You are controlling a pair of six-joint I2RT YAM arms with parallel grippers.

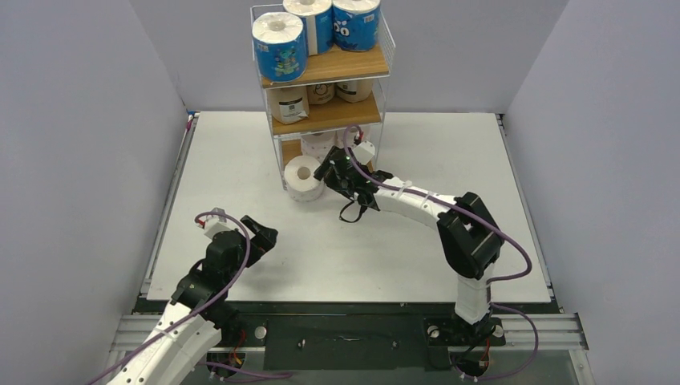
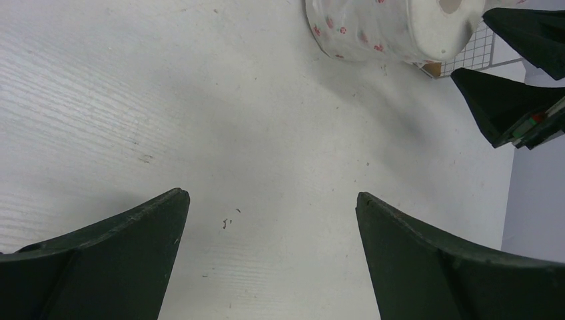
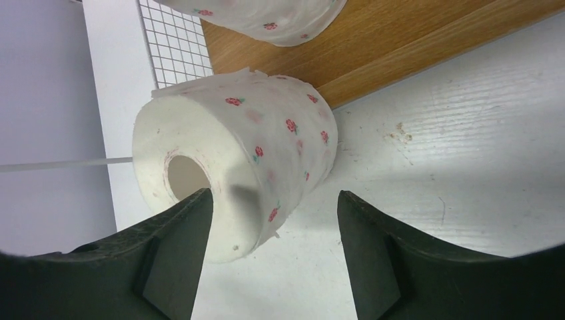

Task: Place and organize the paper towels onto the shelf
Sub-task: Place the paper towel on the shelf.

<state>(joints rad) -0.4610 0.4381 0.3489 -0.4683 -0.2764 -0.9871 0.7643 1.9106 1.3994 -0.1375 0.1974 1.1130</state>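
Right tool [image 3: 274,203] stands open about the white roll [image 3: 266,147], not gripping; it leans partly over the front edge of the shelf's [image 3: 400,47] bottom board. Light, soft, crushable, I judge: take its sides gently.

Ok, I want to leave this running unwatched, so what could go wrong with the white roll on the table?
The white roll leans partly over the front edge of the shelf's bottom board, and the right hand is open by it: a nudge instead of a grasp could tip it. It also sits beside the wire frame, so pushing it inward might snag on the wire.
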